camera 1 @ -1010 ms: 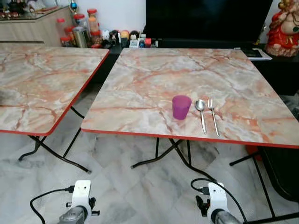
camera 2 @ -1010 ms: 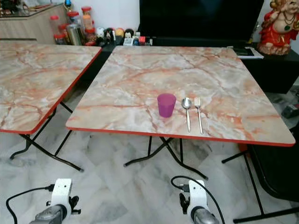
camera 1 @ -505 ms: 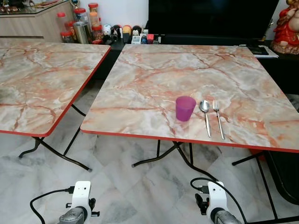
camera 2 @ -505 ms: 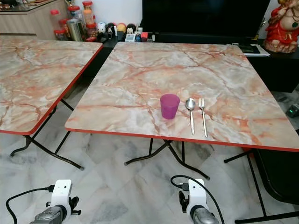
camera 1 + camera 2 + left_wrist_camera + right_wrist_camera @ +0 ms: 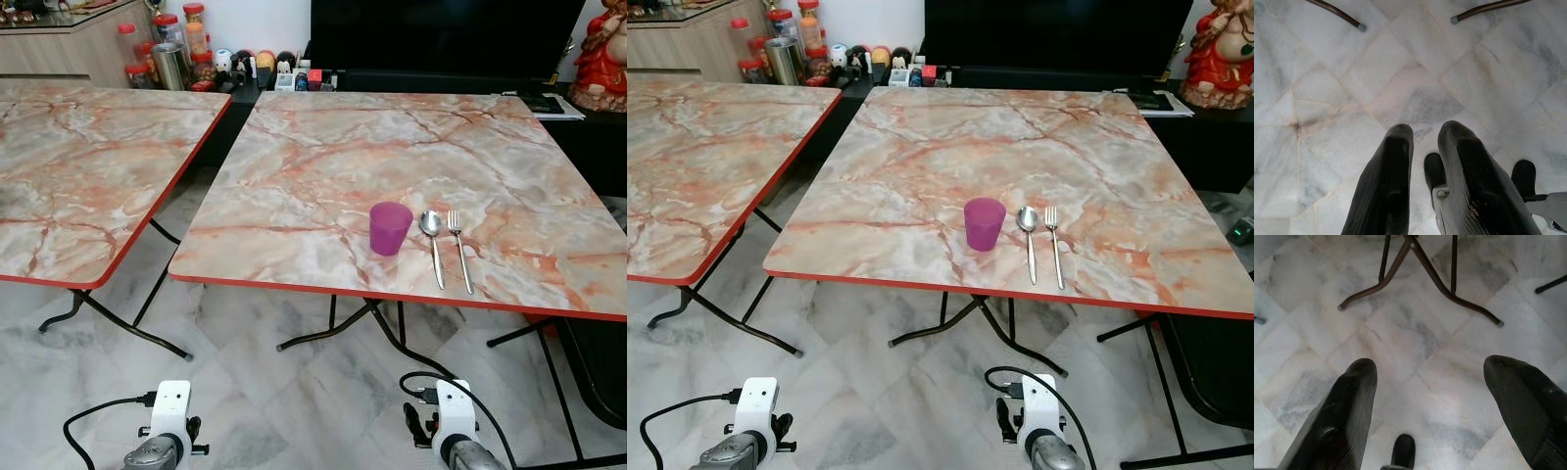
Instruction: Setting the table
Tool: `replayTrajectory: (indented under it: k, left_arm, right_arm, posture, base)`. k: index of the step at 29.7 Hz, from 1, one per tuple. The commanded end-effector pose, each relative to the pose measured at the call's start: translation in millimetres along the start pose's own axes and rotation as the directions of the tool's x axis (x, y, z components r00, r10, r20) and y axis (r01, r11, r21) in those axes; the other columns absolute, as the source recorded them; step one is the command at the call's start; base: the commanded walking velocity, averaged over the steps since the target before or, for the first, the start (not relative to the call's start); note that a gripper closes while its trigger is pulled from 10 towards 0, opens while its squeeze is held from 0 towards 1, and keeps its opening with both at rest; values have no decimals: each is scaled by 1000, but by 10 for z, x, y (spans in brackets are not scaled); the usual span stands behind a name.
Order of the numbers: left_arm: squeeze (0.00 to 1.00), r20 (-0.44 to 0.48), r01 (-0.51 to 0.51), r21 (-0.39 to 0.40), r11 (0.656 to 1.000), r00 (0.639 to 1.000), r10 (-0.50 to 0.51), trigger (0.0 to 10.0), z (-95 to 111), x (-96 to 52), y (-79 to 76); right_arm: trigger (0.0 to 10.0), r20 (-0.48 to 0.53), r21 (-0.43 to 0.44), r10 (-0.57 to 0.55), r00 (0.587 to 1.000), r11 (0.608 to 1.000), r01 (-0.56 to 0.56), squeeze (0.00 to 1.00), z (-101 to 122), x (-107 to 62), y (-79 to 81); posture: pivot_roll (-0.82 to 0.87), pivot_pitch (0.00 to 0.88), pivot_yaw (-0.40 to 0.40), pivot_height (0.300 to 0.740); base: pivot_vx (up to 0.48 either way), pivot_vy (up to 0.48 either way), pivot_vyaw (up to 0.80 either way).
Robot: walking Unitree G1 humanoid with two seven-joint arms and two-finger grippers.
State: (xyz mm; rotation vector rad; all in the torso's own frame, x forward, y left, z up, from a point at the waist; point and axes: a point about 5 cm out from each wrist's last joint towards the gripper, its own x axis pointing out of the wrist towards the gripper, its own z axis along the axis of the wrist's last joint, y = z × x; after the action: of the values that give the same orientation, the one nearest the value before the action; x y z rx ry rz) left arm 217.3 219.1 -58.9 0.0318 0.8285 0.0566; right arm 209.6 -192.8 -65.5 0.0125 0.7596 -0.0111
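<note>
The tabletop [image 5: 323, 166] sits ahead with a purple cup [image 5: 390, 227] near its front edge, spoon [image 5: 432, 235] and fork [image 5: 458, 245] just right, handles pointing near. Right end effector [image 5: 1430, 396], fingers apart, hangs closer; left end effector [image 5: 1425, 166] is nearly together, low.

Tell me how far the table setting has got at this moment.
Done: purple cup, spoon and fork lie side by side near the table front edge. In hand: nothing; left gripper nearly shut, right gripper open, both low over the floor. No plate yet.
</note>
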Motion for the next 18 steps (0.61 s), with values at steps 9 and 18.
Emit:
replayTrajectory:
  k: [9,18]
  left_arm:
    - [0,-35,-3,17,1000,999,4,10000,-79,-19,48]
    - [0,-49,-1,23,1000,999,2,10000,-121,-27,47]
  right_arm:
    - [10000,152,-20,37,988,999,-35,0,190,-4,29]
    - [10000,284,-32,89,955,996,-84,0,271,-73,163]
  posture:
    - [-74,0,8,740]
    - [-69,0,8,740]
  base:
    - [0,0,0]
    - [0,0,0]
